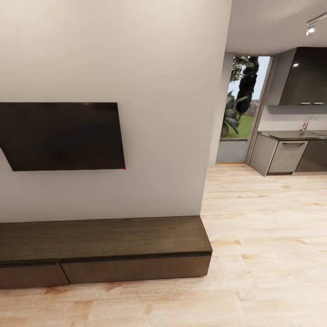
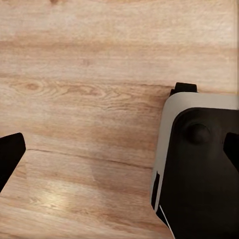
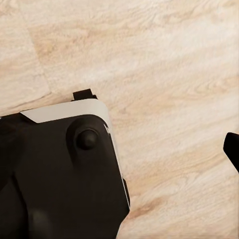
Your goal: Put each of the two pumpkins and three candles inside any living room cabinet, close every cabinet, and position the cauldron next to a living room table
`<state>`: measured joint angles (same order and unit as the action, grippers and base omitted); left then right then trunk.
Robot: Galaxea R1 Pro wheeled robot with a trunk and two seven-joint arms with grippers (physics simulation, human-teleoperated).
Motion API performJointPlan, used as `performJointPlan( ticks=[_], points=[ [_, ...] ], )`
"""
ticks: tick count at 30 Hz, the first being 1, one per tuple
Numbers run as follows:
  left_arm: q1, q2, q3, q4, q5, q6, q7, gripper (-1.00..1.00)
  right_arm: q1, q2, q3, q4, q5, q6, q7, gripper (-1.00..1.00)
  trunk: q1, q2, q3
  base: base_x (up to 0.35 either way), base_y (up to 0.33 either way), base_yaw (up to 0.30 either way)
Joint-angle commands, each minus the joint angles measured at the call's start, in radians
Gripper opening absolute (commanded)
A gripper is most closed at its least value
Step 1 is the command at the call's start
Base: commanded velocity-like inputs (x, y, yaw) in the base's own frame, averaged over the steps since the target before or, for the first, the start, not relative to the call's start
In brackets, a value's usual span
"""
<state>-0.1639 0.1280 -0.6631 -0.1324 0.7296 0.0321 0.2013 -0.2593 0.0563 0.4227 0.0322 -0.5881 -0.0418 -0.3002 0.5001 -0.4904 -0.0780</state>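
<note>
One long low dark-brown wood cabinet [image 1: 104, 247], two flat drawer fronts visible. One black wall-mounted TV screen [image 1: 61, 135]. One grey kitchen counter [image 1: 290, 135] with one faucet [image 1: 308, 123].

Matt dark-brown wood cabinet [image 1: 131, 247], pale grained wood floor [image 1: 263, 236], glossy black screen [image 1: 61, 135], smooth matt wall [image 1: 159, 91]

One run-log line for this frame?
phase: in transit | cabinet: drawers closed | TV above | floor under both wrists | nothing held
</note>
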Motion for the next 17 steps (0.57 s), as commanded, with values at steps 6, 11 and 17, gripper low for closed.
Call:
performJointPlan(
  ticks=[6, 11, 17],
  points=[
    [0.0, -0.001, -0.008, -0.003, 0.007, 0.003, 0.003, 1.0, 0.009, 0.0, 0.008, 0.003, -0.008, -0.004, -0.001, 1.0, 0.0, -0.002, -0.002, 0.0, 0.0, 0.0],
    [0.0, -0.001, -0.009, -0.003, 0.007, 0.003, 0.002, 1.0, 0.016, -0.001, 0.008, 0.003, -0.008, -0.004, -0.001, 1.0, 0.0, -0.002, -0.002, 0.0, 0.0, 0.0],
    [0.0, -0.002, -0.007, -0.004, 0.007, 0.003, 0.001, 1.0, 0.018, -0.001, 0.008, 0.003, -0.007, -0.004, -0.001, 1.0, 0.0, -0.002, -0.002, 0.0, 0.0, 0.0]
  ],
)
